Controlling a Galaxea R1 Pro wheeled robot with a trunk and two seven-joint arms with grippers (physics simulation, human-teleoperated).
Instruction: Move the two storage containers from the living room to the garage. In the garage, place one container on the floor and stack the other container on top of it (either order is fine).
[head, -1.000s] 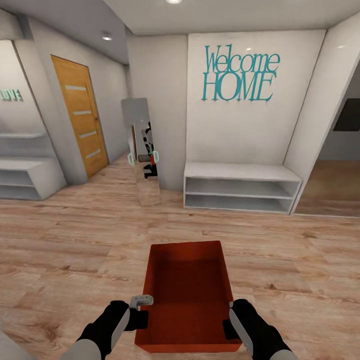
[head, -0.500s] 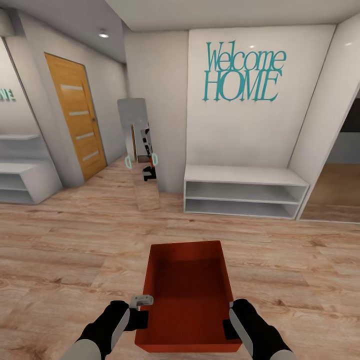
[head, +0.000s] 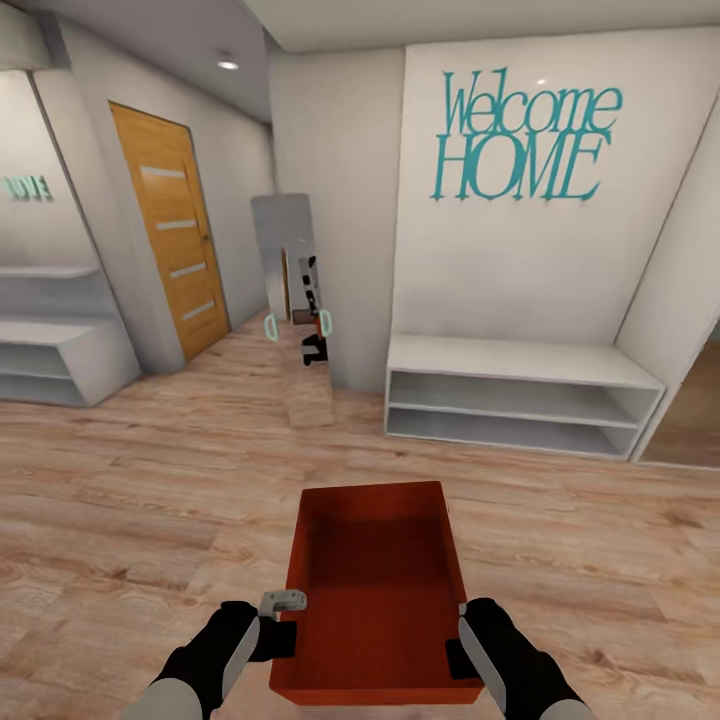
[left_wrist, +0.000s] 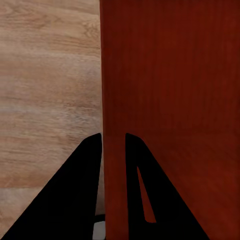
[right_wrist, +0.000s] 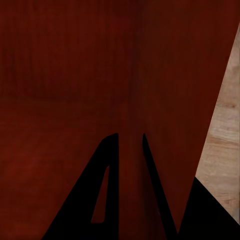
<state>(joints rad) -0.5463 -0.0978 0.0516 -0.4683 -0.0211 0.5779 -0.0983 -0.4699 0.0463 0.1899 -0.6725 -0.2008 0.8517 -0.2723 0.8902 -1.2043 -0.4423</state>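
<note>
One red-orange storage container (head: 375, 590) hangs low in front of me over light wood-plank flooring, held between both arms. My left gripper (head: 284, 640) is shut on its left wall; in the left wrist view the black fingers (left_wrist: 87, 165) clamp that thin wall (left_wrist: 165, 75) from both sides. My right gripper (head: 461, 655) is shut on the right wall; in the right wrist view its fingers (right_wrist: 107, 165) straddle the wall, with the bin's inside (right_wrist: 70, 75) behind. The bin is empty and level. The garage is out of view.
A low white open shelf bench (head: 520, 390) stands ahead right under a teal "Welcome HOME" sign (head: 520, 135). A leaning mirror (head: 300, 310) stands at the wall corner. A wooden door (head: 175, 245) is left down a corridor. Another white shelf (head: 50, 360) is far left.
The whole picture has shifted right and the walls look closer, so the camera has moved and turned left. The container and both grippers keep the same place in the view.
</note>
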